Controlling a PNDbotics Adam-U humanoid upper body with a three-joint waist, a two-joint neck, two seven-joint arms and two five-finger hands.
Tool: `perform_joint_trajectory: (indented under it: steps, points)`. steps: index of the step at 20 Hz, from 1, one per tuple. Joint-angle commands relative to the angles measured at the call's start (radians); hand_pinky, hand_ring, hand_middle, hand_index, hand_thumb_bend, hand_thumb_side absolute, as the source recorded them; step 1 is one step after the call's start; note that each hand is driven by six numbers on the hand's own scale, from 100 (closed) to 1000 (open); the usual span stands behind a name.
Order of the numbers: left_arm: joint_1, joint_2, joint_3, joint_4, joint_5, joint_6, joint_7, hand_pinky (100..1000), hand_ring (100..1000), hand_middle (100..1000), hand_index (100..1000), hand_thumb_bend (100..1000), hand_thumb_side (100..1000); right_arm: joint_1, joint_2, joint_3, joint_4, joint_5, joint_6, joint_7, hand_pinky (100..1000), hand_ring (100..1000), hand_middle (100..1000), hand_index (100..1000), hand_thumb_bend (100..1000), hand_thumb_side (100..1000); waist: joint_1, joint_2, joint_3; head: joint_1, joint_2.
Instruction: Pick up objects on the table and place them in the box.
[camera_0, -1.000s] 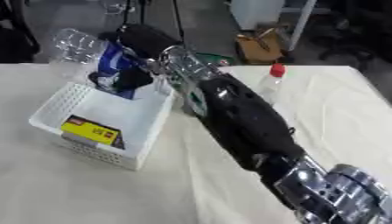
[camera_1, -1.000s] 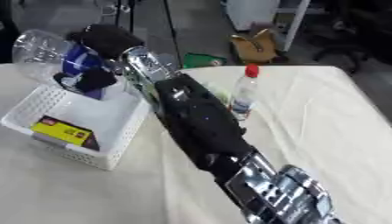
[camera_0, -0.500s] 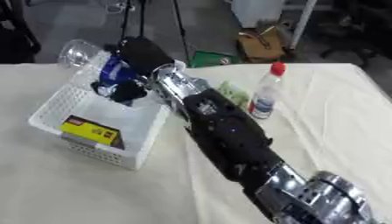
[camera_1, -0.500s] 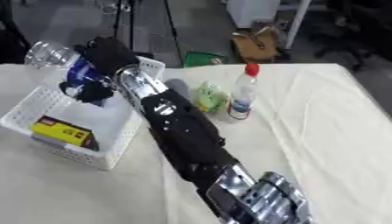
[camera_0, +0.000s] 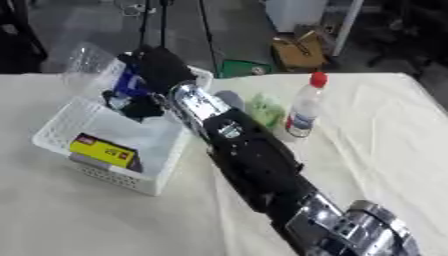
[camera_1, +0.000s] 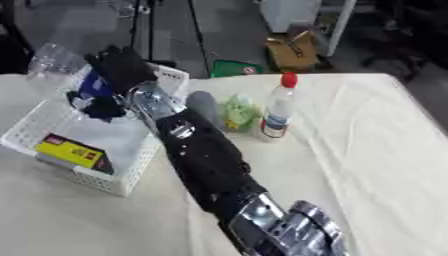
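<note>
My right arm reaches from the lower right across the table to the white basket (camera_0: 112, 176). Its hand (camera_0: 156, 70) is shut on a clear plastic bottle (camera_0: 90, 61) with a blue label (camera_0: 129, 86), held tilted over the basket's far end. A yellow and black box (camera_0: 104, 150) lies inside the basket. On the cloth to the right of the arm stand a white bottle with a red cap (camera_0: 304, 106), a pale green packet (camera_0: 267, 108) and a grey object (camera_0: 230, 98) partly hidden by the arm. My left hand shows in neither view.
The table is covered with a cream cloth (camera_0: 376, 140); its far edge runs just behind the basket and the bottles. Beyond it, on the floor, are a cardboard box (camera_0: 297, 50) and tripod legs (camera_0: 206, 30).
The right hand has sunk a little with the clear bottle, closer to the basket's far end. The forearm now covers less of the items on the cloth.
</note>
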Motion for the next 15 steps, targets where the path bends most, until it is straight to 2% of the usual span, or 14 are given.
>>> perform_joint_trajectory:
  steps: [1,7,14,15]
  points:
    - [-0.013,0.008,-0.002,-0.018,0.005,0.000,-0.005,733,706,794,772,100,633,-0.029,-0.001,-0.012,-0.018,0.008,-0.011,0.018,907,994,918,1000,508,1000,0.009,-0.015,0.001,-0.004,-0.009]
    - [-0.013,0.008,-0.002,-0.018,0.006,0.000,-0.006,733,706,793,772,100,632,-0.031,0.002,-0.015,-0.037,-0.001,-0.010,0.014,910,998,914,1000,492,1000,0.011,-0.015,0.002,-0.005,-0.010]
    - [-0.011,0.007,-0.001,-0.018,0.005,-0.001,-0.005,732,705,793,771,100,632,-0.029,-0.013,-0.008,-0.122,-0.056,-0.011,-0.015,906,993,889,1000,466,1000,0.013,-0.018,0.000,0.002,-0.008]
    - [-0.010,0.007,0.000,-0.018,0.005,-0.001,-0.005,732,705,793,772,100,631,-0.031,-0.019,-0.006,-0.145,-0.069,-0.011,-0.025,893,972,836,993,357,1000,0.014,-0.019,-0.001,0.006,-0.007]
